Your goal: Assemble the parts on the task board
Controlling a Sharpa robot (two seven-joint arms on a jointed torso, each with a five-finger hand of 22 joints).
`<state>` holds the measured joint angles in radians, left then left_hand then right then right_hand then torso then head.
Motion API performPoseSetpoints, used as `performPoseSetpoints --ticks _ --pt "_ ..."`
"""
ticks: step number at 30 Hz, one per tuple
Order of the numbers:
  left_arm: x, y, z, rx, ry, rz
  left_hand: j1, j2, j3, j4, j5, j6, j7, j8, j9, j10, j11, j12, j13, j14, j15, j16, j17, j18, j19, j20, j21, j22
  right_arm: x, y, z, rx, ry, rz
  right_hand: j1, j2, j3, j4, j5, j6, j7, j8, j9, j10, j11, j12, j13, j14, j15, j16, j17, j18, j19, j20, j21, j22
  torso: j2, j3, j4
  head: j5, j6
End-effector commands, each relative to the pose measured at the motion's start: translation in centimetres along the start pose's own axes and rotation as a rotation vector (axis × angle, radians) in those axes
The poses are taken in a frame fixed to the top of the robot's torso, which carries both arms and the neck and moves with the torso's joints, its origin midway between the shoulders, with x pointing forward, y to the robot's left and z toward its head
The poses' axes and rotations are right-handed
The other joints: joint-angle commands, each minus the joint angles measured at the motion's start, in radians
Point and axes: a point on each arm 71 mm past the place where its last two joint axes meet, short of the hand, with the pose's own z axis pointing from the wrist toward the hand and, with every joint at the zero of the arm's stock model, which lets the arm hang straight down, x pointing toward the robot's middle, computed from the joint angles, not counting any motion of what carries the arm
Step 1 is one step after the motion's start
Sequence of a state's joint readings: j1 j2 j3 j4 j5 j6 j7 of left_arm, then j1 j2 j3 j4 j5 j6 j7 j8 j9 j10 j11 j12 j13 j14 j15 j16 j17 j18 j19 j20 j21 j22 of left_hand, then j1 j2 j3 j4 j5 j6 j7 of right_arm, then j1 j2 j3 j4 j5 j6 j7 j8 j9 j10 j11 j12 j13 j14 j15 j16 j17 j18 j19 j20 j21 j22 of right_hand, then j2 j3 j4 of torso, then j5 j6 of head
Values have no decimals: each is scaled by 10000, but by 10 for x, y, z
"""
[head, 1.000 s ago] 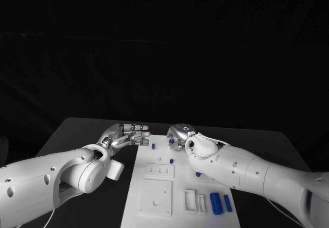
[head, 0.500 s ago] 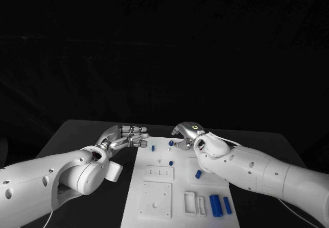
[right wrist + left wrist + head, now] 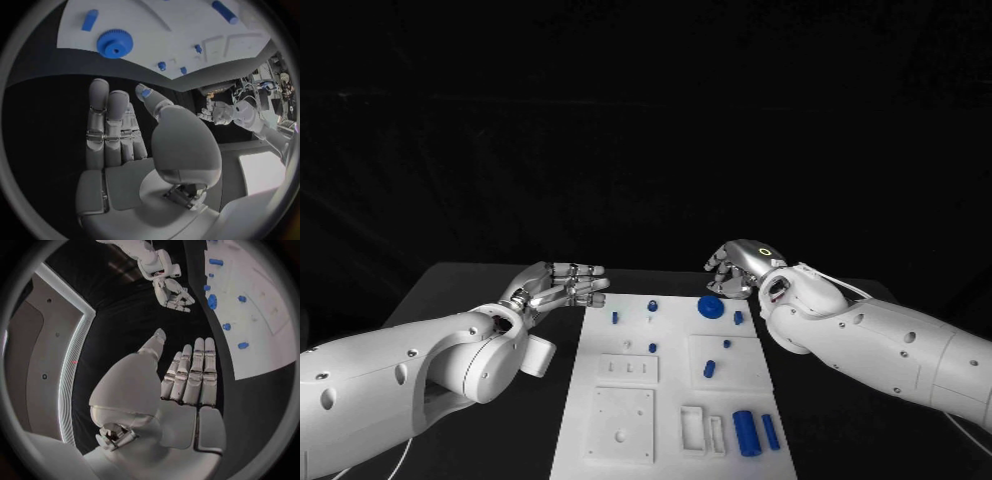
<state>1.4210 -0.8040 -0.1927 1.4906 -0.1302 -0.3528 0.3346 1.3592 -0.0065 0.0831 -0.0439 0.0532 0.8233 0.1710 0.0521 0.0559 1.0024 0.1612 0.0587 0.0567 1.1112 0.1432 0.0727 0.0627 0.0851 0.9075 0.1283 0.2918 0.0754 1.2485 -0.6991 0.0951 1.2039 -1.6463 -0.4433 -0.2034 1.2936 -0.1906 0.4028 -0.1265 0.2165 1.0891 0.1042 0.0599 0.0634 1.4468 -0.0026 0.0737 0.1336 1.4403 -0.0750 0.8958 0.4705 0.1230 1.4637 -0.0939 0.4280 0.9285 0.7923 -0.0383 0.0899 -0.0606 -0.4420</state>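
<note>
The white task board lies in the middle of the black table. A blue gear sits near its far edge, with small blue pegs around it and two blue cylinders at the near right. My left hand hovers off the board's far left corner, fingers straight and side by side, holding nothing. My right hand hangs beyond the far right corner, just past the gear. Its fingers are curled and hold nothing.
White raised blocks and slotted frames take up the board's near half. Bare black table runs along both sides of the board. The other arm's hand appears across the board in the left wrist view.
My right hand has drawn away from the board's far edge to the right, and the blue gear now lies uncovered. The left hand has hardly moved.
</note>
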Motion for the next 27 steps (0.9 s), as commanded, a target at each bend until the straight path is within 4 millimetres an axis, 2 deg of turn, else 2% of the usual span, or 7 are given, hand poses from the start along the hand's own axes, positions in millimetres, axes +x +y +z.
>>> performPoseSetpoints --ticks 1,5,8,12,14,17,27 --pt "0 -1 1 43 61 -126 30 -97 34 -1 34 -94 3 40 -6 -71 -17 12 14 -71 -14 -46 15 -102 -58 6 50 -11 5 -8 -1 131 908 253 50 123 -1121 -30 172 -269 -11 84 20 -47 -91 1164 2226 42 -167 -10 159 -372 396 -227 59 49 -42 101 -116 44 -28" --pt "-1 0 1 28 71 -143 30 -97 34 -1 34 -94 3 40 -6 -71 -17 12 14 -71 -14 -46 15 -102 -58 6 50 -11 7 -15 -2 159 1181 156 246 425 -1614 -180 220 -401 -13 19 -3 -1756 -148 4785 6420 -29 -104 260 719 -410 368 -159 599 519 -45 131 -128 15 -33" --pt "-2 0 2 17 72 -147 7 -101 28 -10 36 -114 2 37 -8 -78 -20 11 14 -80 -11 -49 13 -105 -67 8 52 -11 10 -18 0 170 1385 89 177 468 -1827 -180 207 -559 -49 27 0 -2117 -163 6338 7920 -106 -109 524 1283 -404 376 -148 1363 1123 -34 113 -104 -26 -43" --pt "-2 1 2 7 75 -149 7 -101 28 -10 36 -114 2 37 -8 -78 -20 11 14 -80 -11 -49 13 -105 -67 8 52 -11 16 -18 2 165 1560 -76 181 540 -1861 -224 302 -624 -65 18 -5 -1788 -156 8495 9700 -217 -68 891 2359 -407 355 -108 2397 2042 -24 104 -85 -13 -80" --pt "-2 1 3 9 85 -151 9 -107 36 -16 39 -164 9 37 -9 -101 -12 10 14 -88 -8 -48 14 -105 -74 12 51 -12 19 -18 4 182 1662 -164 140 502 -1793 -210 327 -660 -104 23 -3 -1658 -203 8930 10044 -188 -89 1088 2941 -419 353 -113 2718 2353 -8 116 -72 -30 -82" --pt "-1 1 3 19 113 -159 12 -107 42 -19 41 -196 15 35 -11 -101 -11 13 15 -88 -7 -47 14 -104 -78 13 50 -12 24 -19 6 232 1877 -261 70 493 -1931 -97 421 -729 -102 31 0 -1500 -206 9480 10510 -135 -85 1318 3718 -438 356 -107 3131 2789 -10 95 -27 -71 -111" --pt "1 1 4 18 143 -168 2 -104 41 -25 42 -190 22 35 -11 -102 -5 12 14 -90 -7 -47 14 -106 -86 14 51 -12 35 -16 12 304 2173 -455 151 533 -2066 33 454 -687 -105 25 -2 -1455 -183 9608 10688 -22 -52 1153 4312 -444 382 -78 3067 3262 34 102 23 -120 -107"
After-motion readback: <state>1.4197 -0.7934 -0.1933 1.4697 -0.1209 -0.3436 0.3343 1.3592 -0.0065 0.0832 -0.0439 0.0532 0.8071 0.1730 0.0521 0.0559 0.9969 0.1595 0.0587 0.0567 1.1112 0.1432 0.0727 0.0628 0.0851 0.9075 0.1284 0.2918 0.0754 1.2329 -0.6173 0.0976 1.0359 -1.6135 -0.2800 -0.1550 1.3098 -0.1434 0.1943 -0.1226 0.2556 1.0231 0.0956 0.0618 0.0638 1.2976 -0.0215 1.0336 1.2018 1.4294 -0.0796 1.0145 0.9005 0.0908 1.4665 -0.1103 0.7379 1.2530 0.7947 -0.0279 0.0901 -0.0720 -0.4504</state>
